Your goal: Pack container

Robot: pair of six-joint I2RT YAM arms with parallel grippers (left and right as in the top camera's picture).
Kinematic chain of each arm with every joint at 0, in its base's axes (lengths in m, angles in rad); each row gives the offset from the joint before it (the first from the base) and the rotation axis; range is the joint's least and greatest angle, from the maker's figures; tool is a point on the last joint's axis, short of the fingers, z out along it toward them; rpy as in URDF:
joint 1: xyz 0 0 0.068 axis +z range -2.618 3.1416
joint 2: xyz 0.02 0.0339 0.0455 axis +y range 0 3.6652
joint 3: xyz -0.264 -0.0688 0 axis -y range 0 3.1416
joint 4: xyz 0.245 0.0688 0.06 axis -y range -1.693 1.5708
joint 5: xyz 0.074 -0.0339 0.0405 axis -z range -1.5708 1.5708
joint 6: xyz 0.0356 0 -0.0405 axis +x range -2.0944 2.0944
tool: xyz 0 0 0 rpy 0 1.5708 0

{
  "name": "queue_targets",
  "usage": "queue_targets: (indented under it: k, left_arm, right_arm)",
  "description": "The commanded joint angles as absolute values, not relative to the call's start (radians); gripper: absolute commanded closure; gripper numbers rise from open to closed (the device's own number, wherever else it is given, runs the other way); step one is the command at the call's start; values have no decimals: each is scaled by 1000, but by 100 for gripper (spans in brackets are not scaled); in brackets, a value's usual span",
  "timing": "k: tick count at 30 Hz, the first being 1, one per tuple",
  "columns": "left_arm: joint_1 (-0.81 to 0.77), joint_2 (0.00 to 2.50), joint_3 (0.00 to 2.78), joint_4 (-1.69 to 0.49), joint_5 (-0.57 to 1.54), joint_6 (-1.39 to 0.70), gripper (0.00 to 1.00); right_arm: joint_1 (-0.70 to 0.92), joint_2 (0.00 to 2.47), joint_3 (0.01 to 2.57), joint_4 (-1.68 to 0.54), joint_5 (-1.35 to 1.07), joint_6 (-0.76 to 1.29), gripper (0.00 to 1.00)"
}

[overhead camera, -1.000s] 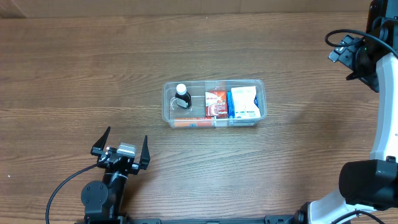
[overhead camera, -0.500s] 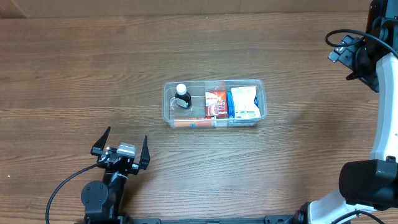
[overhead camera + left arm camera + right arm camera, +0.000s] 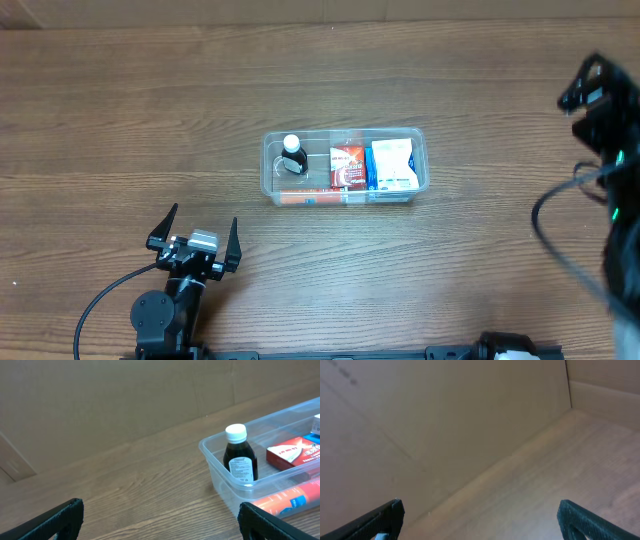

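The clear plastic container (image 3: 271,183) sits in the middle of the table. It holds a dark bottle with a white cap (image 3: 292,153), a red box (image 3: 347,166), a blue and white box (image 3: 392,166) and an orange tube (image 3: 310,199) along its front wall. My left gripper (image 3: 196,237) is open and empty, near the front edge, to the left of the container. The left wrist view shows the container's corner (image 3: 212,467), the bottle (image 3: 239,460), the red box (image 3: 295,452) and the tube (image 3: 290,497). My right gripper (image 3: 590,95) is blurred at the far right; its wrist view shows the fingers (image 3: 480,520) wide apart and empty.
A brown cardboard wall (image 3: 100,400) stands along the table's far edge. It also shows in the right wrist view (image 3: 420,425). Black cables trail from both arms, one at the right (image 3: 560,240) and one at the front left (image 3: 100,300).
The right arm has swung, now blurred with motion at the far right. The left arm and the container have not moved.
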State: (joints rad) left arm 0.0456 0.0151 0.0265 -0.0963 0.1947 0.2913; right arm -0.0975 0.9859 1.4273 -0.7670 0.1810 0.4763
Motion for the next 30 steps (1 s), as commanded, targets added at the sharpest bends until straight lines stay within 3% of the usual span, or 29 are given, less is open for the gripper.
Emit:
queue_targets:
  k: [1,12,30]
  left_arm:
    - [39,5,20,-92,203,284,0]
    - [39,5,20,-92,203,284,0]
    - [39,5,20,-92,203,284,0]
  right_arm:
    - [-96,805,1141,-627,136,482,0]
    - [-20,266,358,-273,-13,463,0]
    - [20,7,56,-188,72,408,0]
